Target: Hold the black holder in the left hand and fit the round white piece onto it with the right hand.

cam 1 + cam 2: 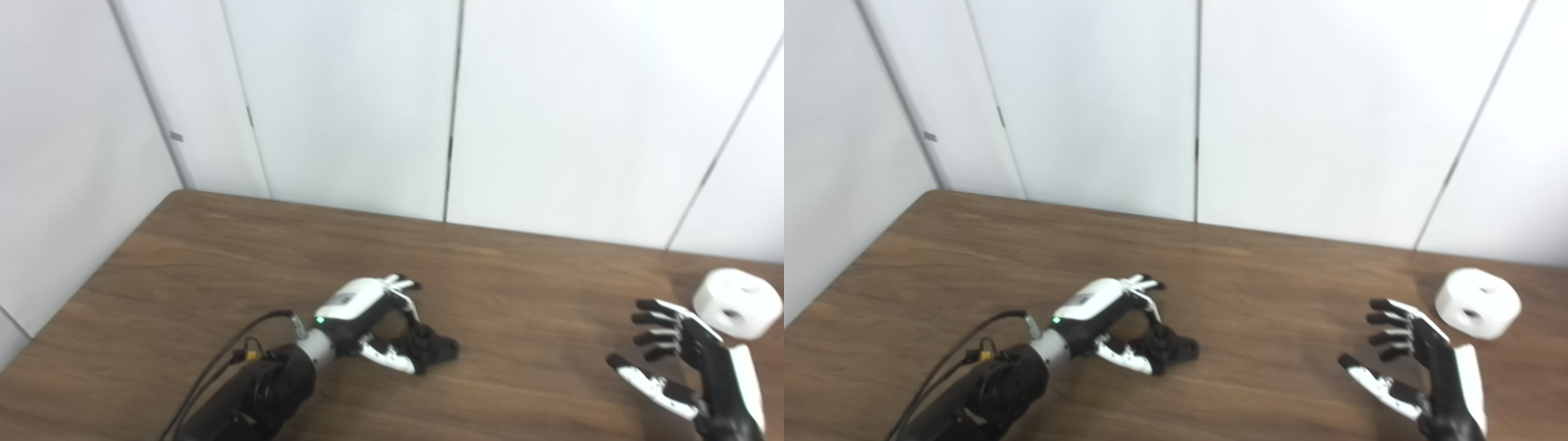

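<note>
Two robot hands and two task pieces, all on or over one brown wood-grain table [184, 257], backed by white wall panels [343, 104]. Far left: black forearm [257, 392] entering from bottom edge, with black cables [214, 361] looping along its upper side and a yellow connector partway down. Next: silver wrist collar, small green light lit just above it. Left hand [370, 318], white-backed, low at the tabletop, fingers curled over and thumb tucked beneath, closed around black holder [432, 349]. Holder resting on the table surface, not lifted clear as far as visible; right end of holder protruding past the fingertips, left part hidden inside the grasp; exact shape of holder hard to make out against the dark fingers. Centre-right: bare stretch of tabletop, well apart from both hands. Right hand [1409, 361], black palm facing left, white back facing right, fingers spread and slightly bent, thumb splayed below, grasping nothing. Far right: round white piece [1477, 302], thick disc form, lying on the table near the back edge, one hole in its top face and one in its side wall, just beyond the back of the right hand, not touching it.
</note>
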